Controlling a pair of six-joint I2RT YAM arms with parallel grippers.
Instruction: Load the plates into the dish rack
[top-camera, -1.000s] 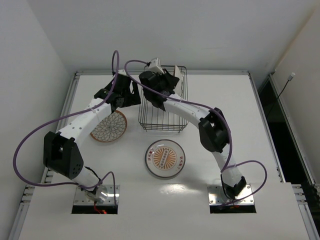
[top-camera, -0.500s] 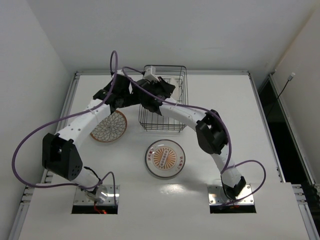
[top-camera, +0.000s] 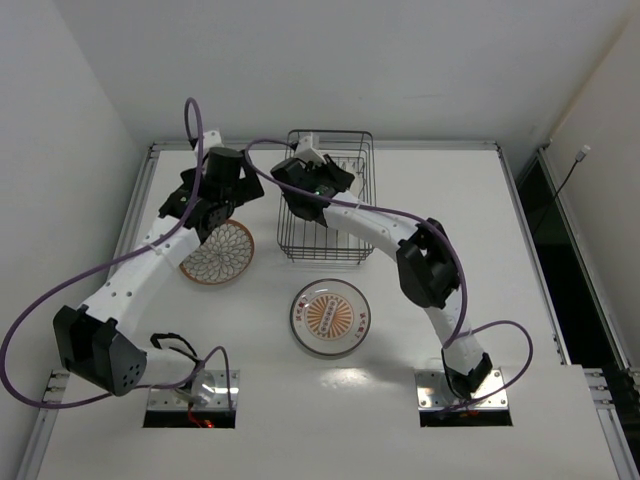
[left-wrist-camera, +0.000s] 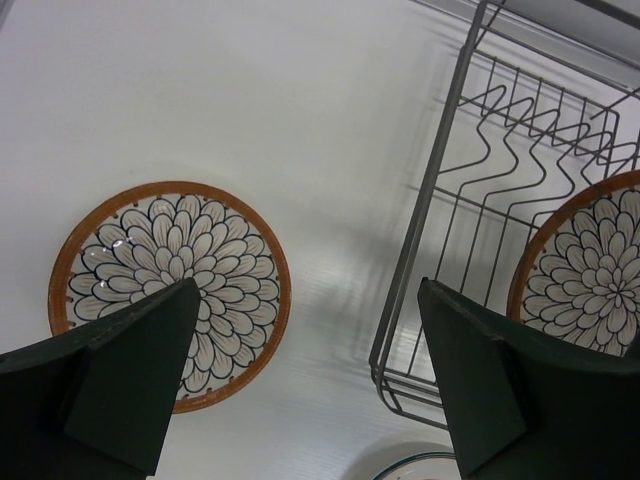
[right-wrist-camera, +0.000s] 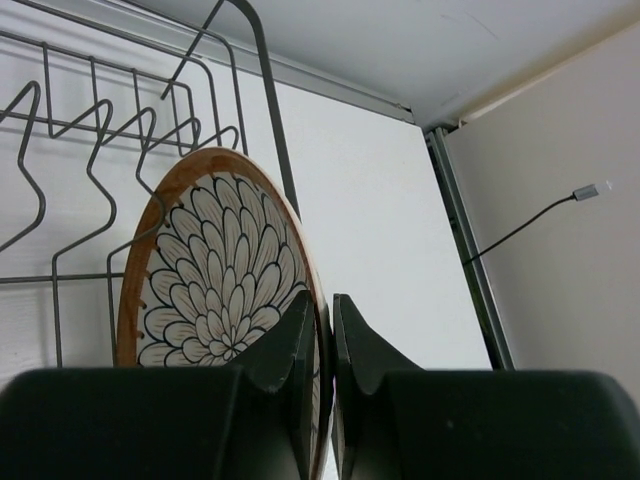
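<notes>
Pinching floral plate (right-wrist-camera: 215, 270) in dish rack (top-camera: 330, 235), right tool (right-wrist-camera: 322, 312), left tool (left-wrist-camera: 308, 300) spread

Left arm (top-camera: 130, 280) runs up the left side, elbow low near its base, wrist tipped downward. Left gripper (left-wrist-camera: 308, 290): 2 fingers (left-wrist-camera: 130, 380) spread wide apart. Right arm (top-camera: 370, 228) arcs in from the right, stretched far forward. Right gripper (right-wrist-camera: 322, 300): fingers pinched tight on the rim of an upright plate (right-wrist-camera: 210, 270).

The left arm (top-camera: 150, 265) and right arm (top-camera: 365, 225) have white links and black joints. A purple cable (top-camera: 500, 323) loops along each. The left hand (left-wrist-camera: 308, 290) and right hand (right-wrist-camera: 322, 305) have dark wedge fingers (left-wrist-camera: 130, 380).
</notes>
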